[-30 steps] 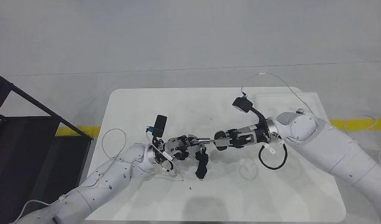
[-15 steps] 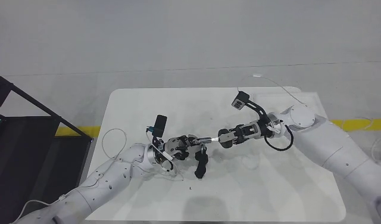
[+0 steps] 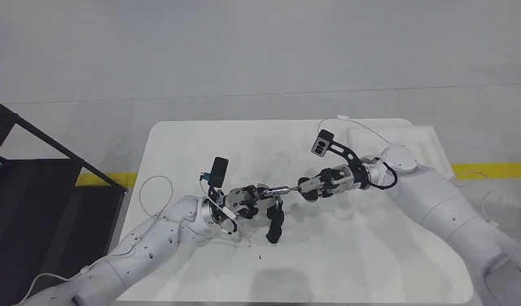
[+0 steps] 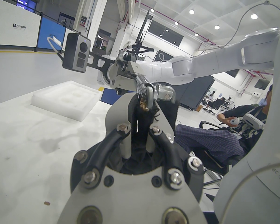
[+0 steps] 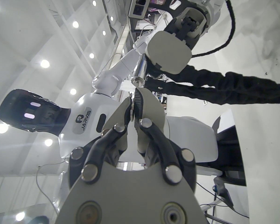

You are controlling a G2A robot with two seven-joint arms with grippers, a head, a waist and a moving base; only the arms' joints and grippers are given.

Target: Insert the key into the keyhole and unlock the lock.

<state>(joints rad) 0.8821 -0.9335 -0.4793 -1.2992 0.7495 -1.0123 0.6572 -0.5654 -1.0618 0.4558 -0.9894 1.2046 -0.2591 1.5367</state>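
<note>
Mostly hidden: key [image 5: 132, 112], pinched edge-on between fingers of right gripper [image 5: 136, 101]; its tip meets the end of the lock [image 5: 140, 69] cylinder, depth unclear. In left wrist view, left gripper [image 4: 145, 108] clamped on lock's black sleeved cable, over the table [image 3: 366, 249]. From top, where key meets lock is too small to make out

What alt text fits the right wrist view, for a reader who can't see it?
The right hand pinches a thin metal key, its tip at the end face of a silver lock; whether it has entered is unclear. The left hand holds that lock, and its black fabric-sleeved cable trails off.
</note>
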